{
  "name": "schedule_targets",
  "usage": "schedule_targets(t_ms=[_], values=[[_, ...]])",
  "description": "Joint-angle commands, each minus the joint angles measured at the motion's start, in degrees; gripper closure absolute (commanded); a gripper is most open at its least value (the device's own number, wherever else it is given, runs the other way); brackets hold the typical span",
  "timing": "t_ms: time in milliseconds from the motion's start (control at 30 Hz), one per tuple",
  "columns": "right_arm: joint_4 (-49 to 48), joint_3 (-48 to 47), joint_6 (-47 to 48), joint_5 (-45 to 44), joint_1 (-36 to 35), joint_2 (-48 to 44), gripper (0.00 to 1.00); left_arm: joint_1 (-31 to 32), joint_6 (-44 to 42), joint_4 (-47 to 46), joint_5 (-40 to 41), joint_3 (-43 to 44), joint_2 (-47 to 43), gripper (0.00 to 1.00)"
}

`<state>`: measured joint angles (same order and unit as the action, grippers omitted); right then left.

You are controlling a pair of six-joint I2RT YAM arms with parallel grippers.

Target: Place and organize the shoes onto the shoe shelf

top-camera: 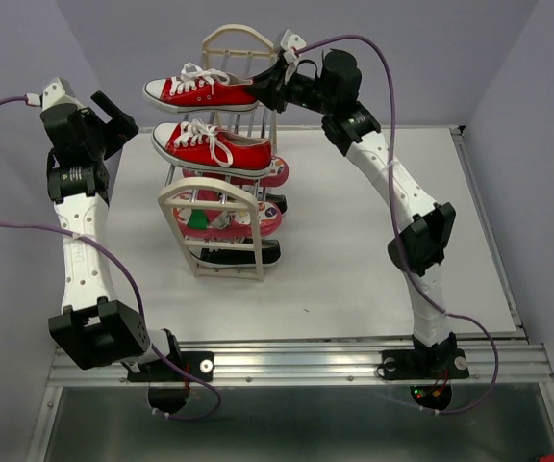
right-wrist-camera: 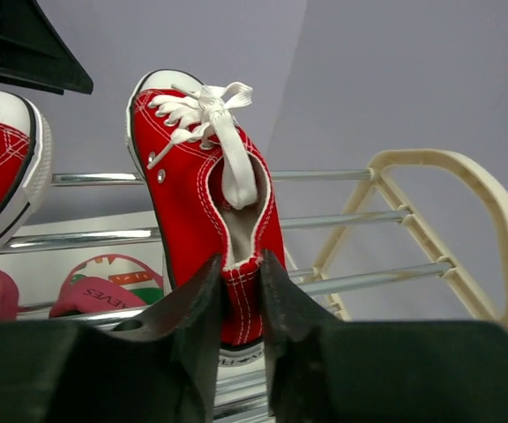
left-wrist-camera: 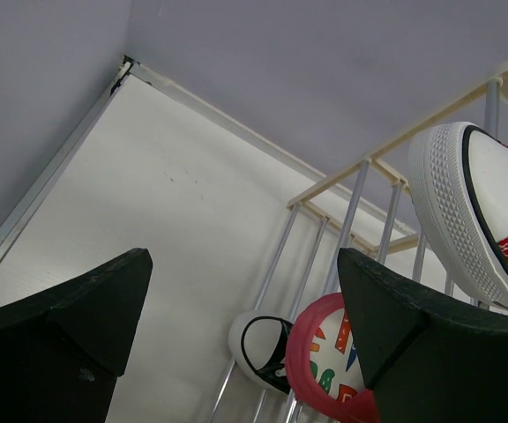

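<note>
Left pincer (top-camera: 115, 113) gapes empty at upper left, clear of the rack | shoe shelf (top-camera: 205, 182) mid-frame | second red sneaker (top-camera: 212, 146) parked on top | top red sneaker (top-camera: 200, 89) lies alongside on the rods | right pincer (top-camera: 265, 89) clamps its heel, likely squaring the pair.

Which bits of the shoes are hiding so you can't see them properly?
Top view: the black sneaker on the lowest tier is mostly hidden behind the shoe shelf's near end frame; a second one cannot be made out.
Right wrist view: the right gripper covers the held red sneaker's heel.
Left wrist view: a red sneaker is cut off by the right edge.
</note>
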<state>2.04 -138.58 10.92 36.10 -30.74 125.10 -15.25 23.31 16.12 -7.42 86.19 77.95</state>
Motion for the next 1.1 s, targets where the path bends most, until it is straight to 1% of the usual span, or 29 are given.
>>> schedule_targets(t_ms=[0, 100, 133, 300, 567, 700, 867, 967, 1067], values=[[-5.3, 1.0, -0.9, 0.6, 0.3, -3.7, 0.83, -0.2, -0.8, -1.8, 0.2, 2.0, -0.9, 0.01], [-5.4, 2.3, -0.6, 0.5, 0.3, -5.1, 0.98, -0.3, -0.7, -1.9, 0.1, 1.9, -1.0, 0.01], [-5.4, 2.5, -0.6, -0.4, 0.3, -5.5, 0.99, -0.2, -0.6, -2.0, 0.0, 1.8, -1.2, 0.01], [-5.0, 3.2, 0.6, -3.9, 0.3, -8.0, 0.99, -0.3, -0.2, -2.0, -0.1, 1.4, -1.5, 0.01], [-3.4, 2.7, 0.3, -4.8, 0.3, -10.7, 0.99, -0.3, 0.5, -2.2, -0.5, 1.0, -1.7, 0.01], [-2.7, 6.5, 1.6, -5.2, 0.3, -12.9, 0.99, -0.3, 0.6, -2.6, -0.5, 0.6, -2.0, 0.01], [-2.5, 10.2, 1.9, -8.6, 0.3, -15.7, 0.99, -0.3, 0.8, -2.4, -0.3, 0.7, -2.0, 0.01], [-2.3, 11.2, 1.4, -7.7, 0.9, -16.0, 0.99, -0.2, 0.9, -2.1, -0.4, 0.8, -1.8, 0.01], [-2.2, 12.6, 1.2, -4.8, 0.9, -16.2, 0.99, -0.2, 1.0, -1.8, -0.5, 1.0, -1.8, 0.01]])
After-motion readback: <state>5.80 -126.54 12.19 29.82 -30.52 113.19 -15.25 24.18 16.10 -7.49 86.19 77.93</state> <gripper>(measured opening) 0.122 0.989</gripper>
